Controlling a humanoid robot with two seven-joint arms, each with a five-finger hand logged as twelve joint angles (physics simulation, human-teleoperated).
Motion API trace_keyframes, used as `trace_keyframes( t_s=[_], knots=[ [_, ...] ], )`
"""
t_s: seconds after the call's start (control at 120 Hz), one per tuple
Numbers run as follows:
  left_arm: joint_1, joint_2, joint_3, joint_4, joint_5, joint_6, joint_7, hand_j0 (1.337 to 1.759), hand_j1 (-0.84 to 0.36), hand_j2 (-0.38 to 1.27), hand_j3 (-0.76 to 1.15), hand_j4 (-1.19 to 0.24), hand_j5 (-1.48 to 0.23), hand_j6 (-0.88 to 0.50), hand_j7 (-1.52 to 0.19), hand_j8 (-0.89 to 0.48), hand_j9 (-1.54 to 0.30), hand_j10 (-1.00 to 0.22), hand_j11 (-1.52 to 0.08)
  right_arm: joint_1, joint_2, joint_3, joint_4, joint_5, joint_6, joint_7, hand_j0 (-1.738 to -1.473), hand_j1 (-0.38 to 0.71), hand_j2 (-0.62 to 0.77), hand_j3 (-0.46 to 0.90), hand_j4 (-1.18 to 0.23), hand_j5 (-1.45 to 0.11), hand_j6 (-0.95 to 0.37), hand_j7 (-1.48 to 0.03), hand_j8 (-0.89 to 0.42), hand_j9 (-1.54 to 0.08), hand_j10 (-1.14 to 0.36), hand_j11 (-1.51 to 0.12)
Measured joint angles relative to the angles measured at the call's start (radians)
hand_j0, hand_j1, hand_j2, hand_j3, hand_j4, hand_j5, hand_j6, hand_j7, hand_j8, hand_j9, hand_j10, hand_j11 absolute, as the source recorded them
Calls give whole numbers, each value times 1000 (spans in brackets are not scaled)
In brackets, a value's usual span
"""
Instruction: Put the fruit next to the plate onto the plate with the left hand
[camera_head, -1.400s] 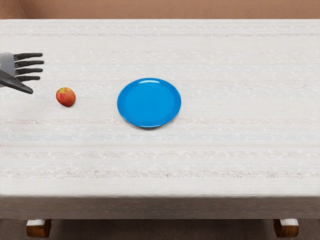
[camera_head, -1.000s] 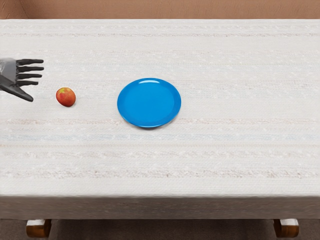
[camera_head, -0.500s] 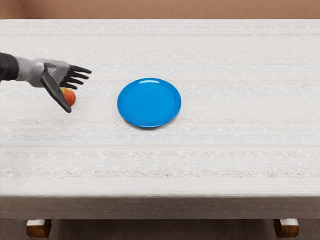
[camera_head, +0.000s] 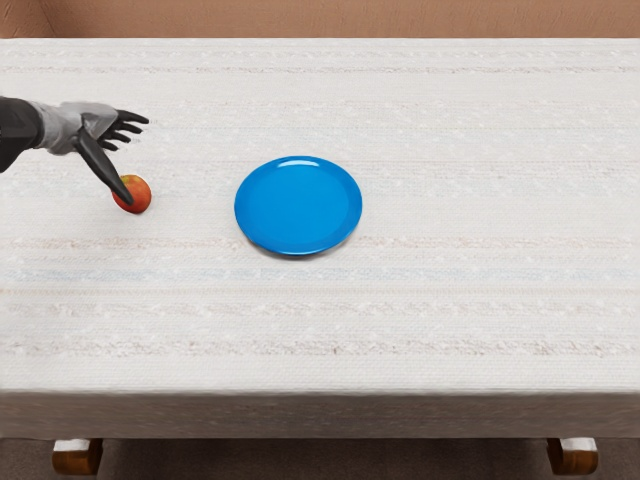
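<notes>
Head view, looking down at a slant on a wide table (camera_head: 450, 330) draped in pale cloth with faint horizontal stripes, filling nearly the whole frame. Beyond the table's far edge, well behind the plate, a narrow brown band (camera_head: 330, 18) of backdrop. Near the middle of the table, slightly left of centre, a round bright blue plate (camera_head: 298, 205), lying flat, with a soft highlight along its far rim. Well to the left of the plate and a little farther back, the left hand (camera_head: 95, 128), grey at the palm and black at the fingers, at the end of a dark forearm from the left edge. Fingers (camera_head: 128, 122) spread apart and pointing toward the plate, gripping nothing. Far below the plate, under the table's near edge, two wooden feet (camera_head: 77, 455), one toward each lower corner. Left of the plate, well apart from it and level with its middle, a small red-orange fruit (camera_head: 137, 197) resting on the cloth. Across the fruit's upper left side, the side away from the plate, the tip of the long black thumb (camera_head: 103, 165), slanting down from the hand; actual contact impossible to tell.
</notes>
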Motion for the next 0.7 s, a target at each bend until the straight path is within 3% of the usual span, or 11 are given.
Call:
trace_keyframes(
  t_s=[0.283,0.7],
  knots=[
    [49,-86,75,38,54,213,2,1658,193,27,0,-132,-170,-133,-170,-133,-170,-132,-170,0,0,0,0,0,0,0,-1658,-349,0,0,0,0,-1,0,0,0,0,0],
    [114,-148,84,56,60,263,5,1658,-56,69,0,-340,-440,-340,-440,-340,-440,-340,-440,0,0,0,0,0,0,0,-1658,-349,0,0,0,0,-1,0,0,0,0,0]
  ],
)
